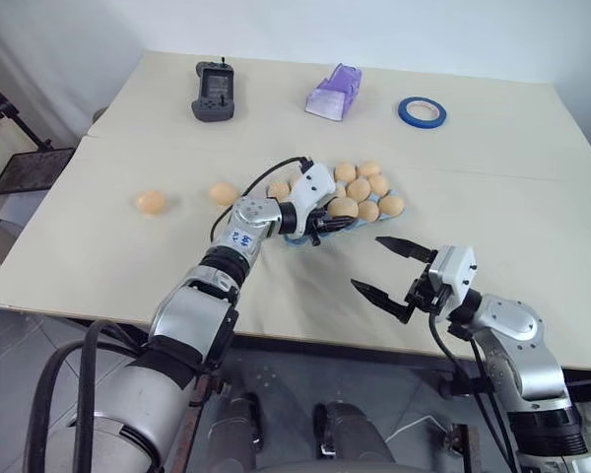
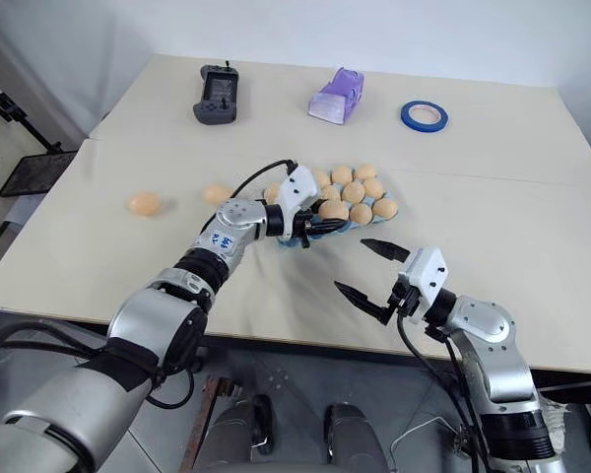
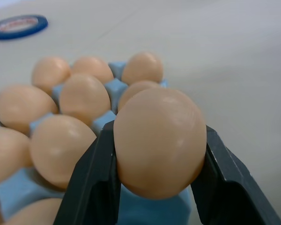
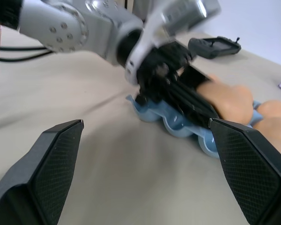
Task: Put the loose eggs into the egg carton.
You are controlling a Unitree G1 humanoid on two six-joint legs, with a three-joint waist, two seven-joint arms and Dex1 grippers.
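The light blue egg carton [image 1: 296,238] lies at the table's middle with several pale orange eggs [image 1: 360,189] sitting in its cups. My left gripper [image 1: 340,210] is shut on one egg [image 3: 159,140] and holds it over the carton's near edge, just above the blue cups [image 3: 114,86]. Two loose eggs rest on the bare table to the carton's left, one near it [image 1: 223,193] and one farther out [image 1: 151,202]. My right gripper [image 1: 366,263] hovers open and empty in front of the carton, to its right, facing the carton's front wall [image 4: 178,124].
At the back of the table lie a black handheld controller [image 1: 213,91], a small lavender plastic pack [image 1: 334,92] and a blue tape ring [image 1: 422,111]. A black stand [image 1: 30,168] is off the table's left side. The table's front edge [image 1: 305,340] runs just below my right gripper.
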